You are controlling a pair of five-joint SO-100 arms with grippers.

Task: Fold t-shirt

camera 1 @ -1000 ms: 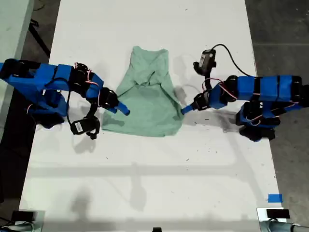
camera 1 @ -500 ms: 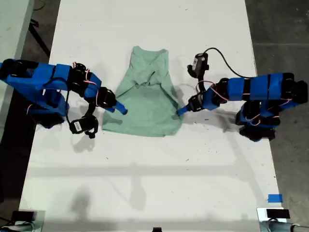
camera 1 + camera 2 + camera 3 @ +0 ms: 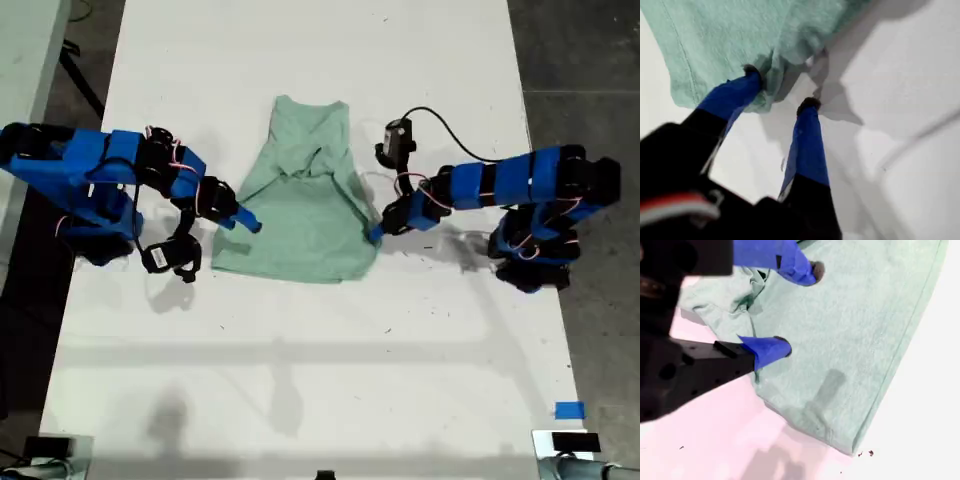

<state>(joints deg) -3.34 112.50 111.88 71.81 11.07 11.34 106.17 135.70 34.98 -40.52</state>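
Note:
The pale mint-green t-shirt (image 3: 305,210) lies crumpled and partly folded on the white table (image 3: 300,360), narrow end toward the far edge. My first gripper (image 3: 376,233) comes in from the exterior view's right and stands open at the shirt's near corner on that side. In the first wrist view (image 3: 781,88), one fingertip (image 3: 751,75) rests on the t-shirt's (image 3: 715,30) edge and the other touches bare table. My second gripper (image 3: 250,223) reaches in from the exterior view's left, open, with both fingertips over the t-shirt (image 3: 855,325) near its side edge (image 3: 797,309).
Both arm bases (image 3: 95,220) (image 3: 535,250) stand at the table's sides. A camera cable (image 3: 450,135) loops above the first arm. Blue tape (image 3: 569,410) sits near the exterior view's lower right corner. Dark floor borders the table on both sides.
The first arm has stretched toward the shirt, bringing its gripper from beside the cloth onto its edge. The second gripper has drawn back slightly toward the shirt's side edge.

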